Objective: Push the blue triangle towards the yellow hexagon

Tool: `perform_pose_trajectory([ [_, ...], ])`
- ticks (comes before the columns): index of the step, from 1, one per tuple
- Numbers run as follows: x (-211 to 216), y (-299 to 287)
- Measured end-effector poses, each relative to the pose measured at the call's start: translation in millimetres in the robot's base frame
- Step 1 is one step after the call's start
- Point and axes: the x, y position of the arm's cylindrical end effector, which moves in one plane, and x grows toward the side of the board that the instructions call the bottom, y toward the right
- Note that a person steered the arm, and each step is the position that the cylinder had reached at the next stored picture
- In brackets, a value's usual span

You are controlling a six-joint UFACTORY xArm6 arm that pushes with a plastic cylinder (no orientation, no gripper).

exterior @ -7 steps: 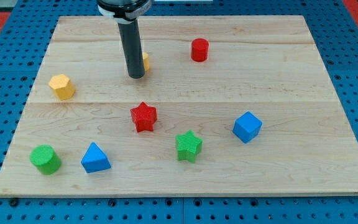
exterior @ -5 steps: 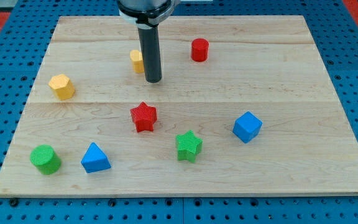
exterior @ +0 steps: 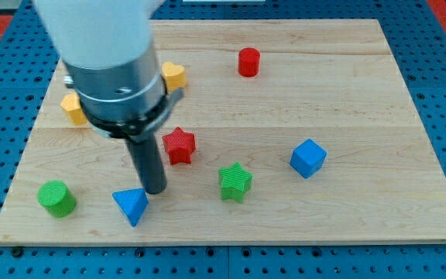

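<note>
The blue triangle [exterior: 132,205] lies near the view's bottom left on the wooden board [exterior: 347,194]. My tip [exterior: 155,189] stands just up and right of it, touching or almost touching its upper right corner. The yellow hexagon [exterior: 72,108] sits at the view's left, up from the triangle, and the arm's body covers only its right edge. The arm reaches down from the view's top left.
A green cylinder [exterior: 56,198] sits left of the blue triangle. A red star [exterior: 180,145] is just up and right of my tip, a green star [exterior: 236,182] further right. A yellow heart [exterior: 174,75], a red cylinder [exterior: 248,61] and a blue cube [exterior: 308,158] lie elsewhere.
My tip has swept from near the yellow heart at the top down to the blue triangle. The triangle has turned and shifted slightly down and right.
</note>
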Motion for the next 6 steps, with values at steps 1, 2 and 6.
perform_pose_trajectory([
  [1, 34.9, 18.3],
  [2, 58.2, -28.0],
  [6, 53.7, -46.7],
])
